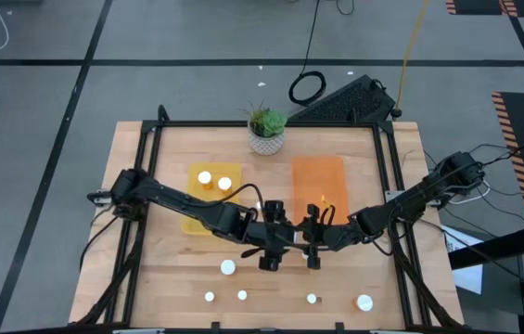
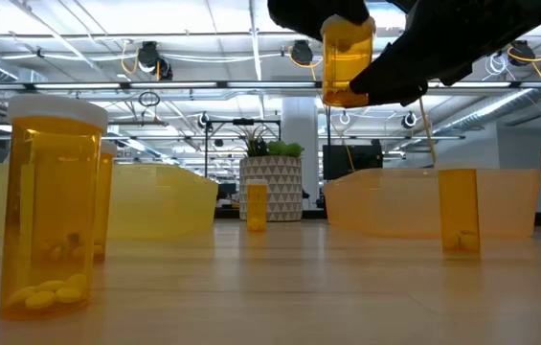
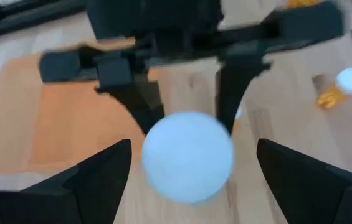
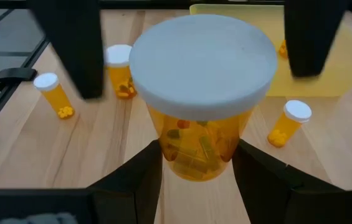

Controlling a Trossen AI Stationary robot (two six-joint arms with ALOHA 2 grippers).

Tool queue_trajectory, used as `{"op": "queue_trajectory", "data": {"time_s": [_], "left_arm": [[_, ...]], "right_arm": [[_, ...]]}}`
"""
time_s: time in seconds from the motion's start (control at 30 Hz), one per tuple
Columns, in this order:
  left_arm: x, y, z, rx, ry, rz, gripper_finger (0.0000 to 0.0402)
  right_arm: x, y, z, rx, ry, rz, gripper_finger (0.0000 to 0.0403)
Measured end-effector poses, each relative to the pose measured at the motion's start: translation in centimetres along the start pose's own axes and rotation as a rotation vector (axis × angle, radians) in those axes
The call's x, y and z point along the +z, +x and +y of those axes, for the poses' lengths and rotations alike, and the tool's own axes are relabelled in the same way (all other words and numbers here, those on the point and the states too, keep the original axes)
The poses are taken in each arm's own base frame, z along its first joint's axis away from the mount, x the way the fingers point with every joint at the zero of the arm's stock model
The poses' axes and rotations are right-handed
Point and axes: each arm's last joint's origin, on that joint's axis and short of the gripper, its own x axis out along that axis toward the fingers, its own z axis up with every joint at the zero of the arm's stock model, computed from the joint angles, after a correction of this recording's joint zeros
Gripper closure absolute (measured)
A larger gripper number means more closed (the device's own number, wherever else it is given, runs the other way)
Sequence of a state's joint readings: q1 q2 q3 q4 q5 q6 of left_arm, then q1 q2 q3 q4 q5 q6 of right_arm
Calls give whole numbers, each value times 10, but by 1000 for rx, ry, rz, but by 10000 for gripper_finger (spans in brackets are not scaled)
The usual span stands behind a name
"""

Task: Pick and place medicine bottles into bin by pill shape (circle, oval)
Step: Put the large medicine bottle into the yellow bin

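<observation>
right gripper (image 4: pixel 197 171) | bottle (image 4: pixel 200 93) clamped between fingers, held above table | left gripper (image 3: pixel 188 165) | fingers spread wide, bottle between them, untouched

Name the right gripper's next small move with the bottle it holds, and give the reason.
Probably hold it still for the left gripper to take. The right gripper is shut on a white-capped bottle, lifted clear of the table in the low view, between the yellow tray and orange tray. The left gripper faces it, open. Which tray depends on pill shape, which I cannot judge.
</observation>
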State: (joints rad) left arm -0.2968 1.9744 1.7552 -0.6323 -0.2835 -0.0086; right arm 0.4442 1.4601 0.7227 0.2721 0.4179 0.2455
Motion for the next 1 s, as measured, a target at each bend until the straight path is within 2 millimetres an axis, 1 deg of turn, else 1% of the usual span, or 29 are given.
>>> {"op": "queue_trajectory", "data": {"time_s": [0.1,0.17,0.43,0.6,0.73,1.0], "left_arm": [[-2,3,1,-5,-3,11,52],[-1,5,0,-10,-4,8,60],[-2,6,0,-20,-4,14,139],[-2,6,0,-18,-4,14,171],[-2,6,0,-18,-5,14,184],[-2,6,0,-17,-4,14,183]], "right_arm": [[0,0,0,0,0,0,229],[0,0,0,0,0,0,229],[0,0,0,0,-1,0,229],[0,0,0,1,-3,1,229],[0,0,0,0,-4,0,229],[0,0,0,-5,-30,-1,224]]}}
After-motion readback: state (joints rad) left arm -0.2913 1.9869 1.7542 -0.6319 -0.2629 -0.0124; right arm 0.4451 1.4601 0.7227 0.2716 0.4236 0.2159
